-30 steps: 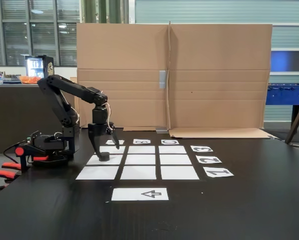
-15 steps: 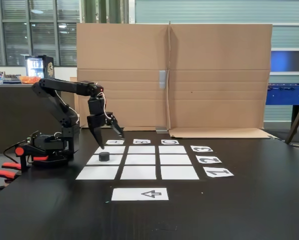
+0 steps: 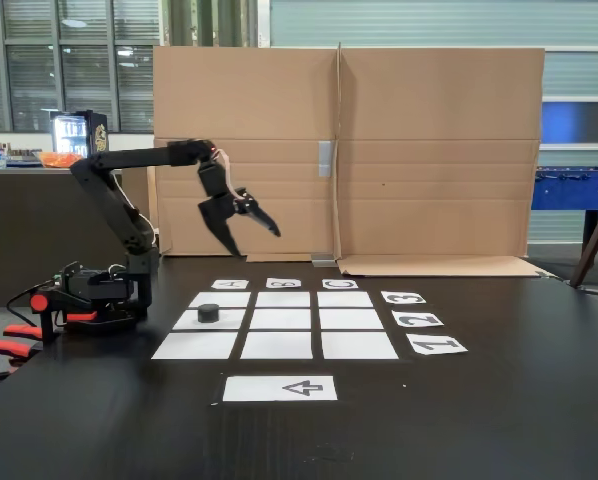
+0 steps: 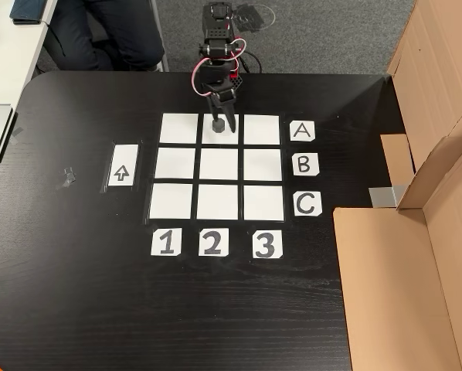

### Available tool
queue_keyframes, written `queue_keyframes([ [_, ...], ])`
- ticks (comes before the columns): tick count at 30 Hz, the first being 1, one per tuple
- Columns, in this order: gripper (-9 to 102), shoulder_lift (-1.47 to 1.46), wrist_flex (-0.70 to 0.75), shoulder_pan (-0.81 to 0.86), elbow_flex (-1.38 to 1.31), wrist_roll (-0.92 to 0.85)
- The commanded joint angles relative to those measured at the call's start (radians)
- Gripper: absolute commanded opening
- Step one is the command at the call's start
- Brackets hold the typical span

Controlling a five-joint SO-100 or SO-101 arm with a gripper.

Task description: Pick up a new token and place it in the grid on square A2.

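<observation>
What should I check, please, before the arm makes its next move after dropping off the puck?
1. Puck on the right square: ok. The puck sits on square A2, in line with the A label and the 2 label.
2. Puck inside the square's edges: ok, white paper shows around it.
3. Puck lying flat: ok.
4. Gripper released: ok. The gripper is open and holds nothing.
5. Gripper clear of the puck: ok in the fixed view, raised well above the table.
6. Other squares of the grid bare: ok.
</observation>
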Motion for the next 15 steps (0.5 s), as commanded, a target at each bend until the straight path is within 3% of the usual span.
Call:
queue_keyframes([
  [1, 42, -0.063, 0.003, -0.098, -0.127, 0.06],
  [15, 41, -0.216, 0.003, -0.431, -0.416, 0.279],
])
